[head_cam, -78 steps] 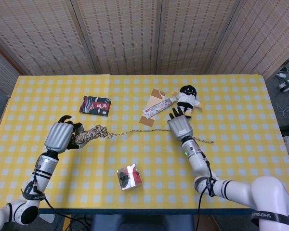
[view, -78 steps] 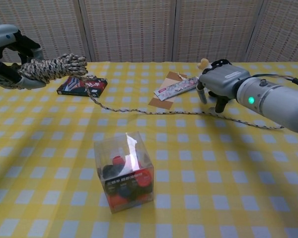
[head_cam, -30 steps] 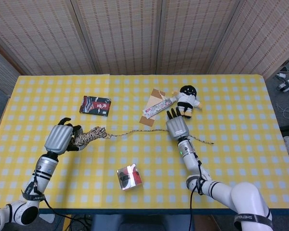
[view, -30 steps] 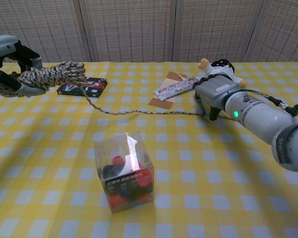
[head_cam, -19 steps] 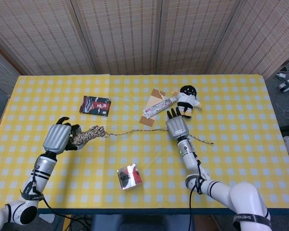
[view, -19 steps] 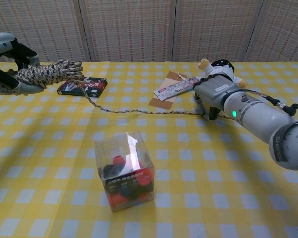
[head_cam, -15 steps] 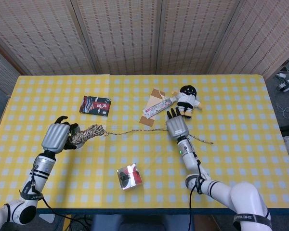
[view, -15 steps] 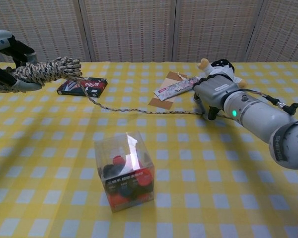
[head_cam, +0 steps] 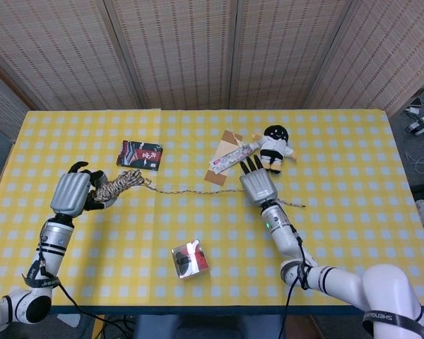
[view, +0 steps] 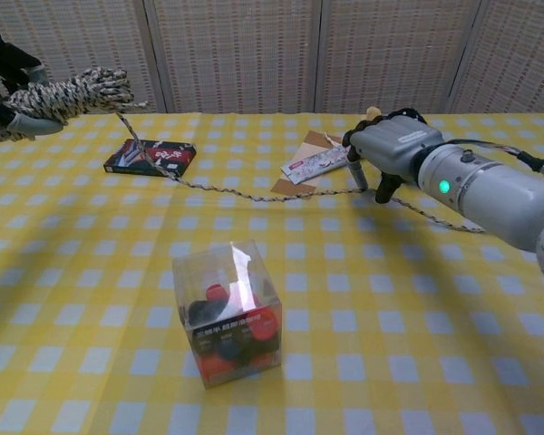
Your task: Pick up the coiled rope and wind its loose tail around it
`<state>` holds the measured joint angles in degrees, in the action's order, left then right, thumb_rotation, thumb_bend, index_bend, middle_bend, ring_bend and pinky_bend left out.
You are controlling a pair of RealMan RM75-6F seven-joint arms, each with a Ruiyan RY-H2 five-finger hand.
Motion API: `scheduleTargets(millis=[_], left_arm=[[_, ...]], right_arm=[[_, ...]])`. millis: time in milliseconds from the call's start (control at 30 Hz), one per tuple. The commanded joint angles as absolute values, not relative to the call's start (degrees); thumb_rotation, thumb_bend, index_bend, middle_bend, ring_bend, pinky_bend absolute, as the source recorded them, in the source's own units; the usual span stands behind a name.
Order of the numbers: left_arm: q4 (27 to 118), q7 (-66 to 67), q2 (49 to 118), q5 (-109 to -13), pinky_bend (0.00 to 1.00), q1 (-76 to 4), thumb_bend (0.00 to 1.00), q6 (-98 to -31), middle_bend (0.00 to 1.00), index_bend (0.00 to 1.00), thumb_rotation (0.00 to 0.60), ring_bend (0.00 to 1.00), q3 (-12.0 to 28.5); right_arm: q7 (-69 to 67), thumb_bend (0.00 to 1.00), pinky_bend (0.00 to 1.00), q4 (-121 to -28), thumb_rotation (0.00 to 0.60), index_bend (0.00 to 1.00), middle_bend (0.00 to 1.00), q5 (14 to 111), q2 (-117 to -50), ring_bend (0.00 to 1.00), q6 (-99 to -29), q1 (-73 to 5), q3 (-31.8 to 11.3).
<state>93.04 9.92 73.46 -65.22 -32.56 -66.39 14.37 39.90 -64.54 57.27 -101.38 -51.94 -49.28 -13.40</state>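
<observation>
1. Head view – the coiled rope is held by the left hand, fingers wrapped around its left end, near the desk's left side. Its long axis is seen running left to right, tipped slightly toward the far edge; the free end points at the dark packet. From there the loose tail is drawn rightward across the desk to the right hand.
2. Head view – whether the tail is pinched by the right hand cannot be told; the fingers are extended close together, toward the snack wrapper and the plush doll.
3. Chest view – the coil is seen lifted clear of the desk, its free end pointing right. The right hand's fingers are curled down over the tail, which passes under them; a firm grip cannot be confirmed.
4. Chest view – judged risks: if the tail is merely pressed, it may slip free once winding starts; a taut tail could sweep against the packet or wrapper.
</observation>
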Motion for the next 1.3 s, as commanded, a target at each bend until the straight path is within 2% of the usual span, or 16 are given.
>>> scheduleTargets(millis=[33, 333, 633, 833, 1067, 1300], left_arm=[[93.1, 9.8, 73.6, -62.4, 0.15, -33.4, 0.29, -66.0, 0.73, 0.76, 0.515, 0.51, 16.4], [92.8, 14.6, 76.4, -54.2, 0.15, -37.0, 0.29, -66.4, 0.73, 0.76, 0.506, 0.51, 20.9], [91.4, 22.6, 81.0, -47.3, 0.15, -41.6, 0.29, -67.3, 0.73, 0.76, 0.506, 0.51, 22.5], [90.5, 24.3, 84.1, -46.2, 0.14, -43.9, 0.29, -67.4, 0.73, 0.76, 0.509, 0.51, 22.5], [90.3, 23.0, 86.6, -49.8, 0.14, -45.1, 0.29, -68.1, 0.74, 0.76, 0.525, 0.51, 21.7], [89.8, 21.4, 88.5, -54.7, 0.13, -45.8, 0.29, -68.2, 0.74, 0.76, 0.53, 0.51, 19.9]], right_arm=[[39.3, 0.43, 0.0, -75.8, 0.6, 0.61, 0.13, 61.0, -94.3, 0.0, -55.5, -47.7, -13.0], [41.1, 0.43, 0.0, -92.7, 0.6, 0.61, 0.13, 65.0, -85.8, 0.0, -56.8, -49.2, -14.0], [45.0, 0.43, 0.0, -101.6, 0.6, 0.61, 0.13, 62.0, -82.8, 0.0, -55.7, -54.4, -18.2], [47.7, 0.43, 0.0, -102.2, 0.6, 0.61, 0.13, 57.2, -83.8, 0.0, -56.1, -59.3, -22.0], [50.5, 0.43, 0.0, -99.2, 0.6, 0.61, 0.13, 50.7, -85.9, 0.0, -57.4, -64.9, -25.0], [52.3, 0.43, 0.0, -94.9, 0.6, 0.61, 0.13, 45.3, -87.4, 0.0, -58.4, -69.3, -26.0]])
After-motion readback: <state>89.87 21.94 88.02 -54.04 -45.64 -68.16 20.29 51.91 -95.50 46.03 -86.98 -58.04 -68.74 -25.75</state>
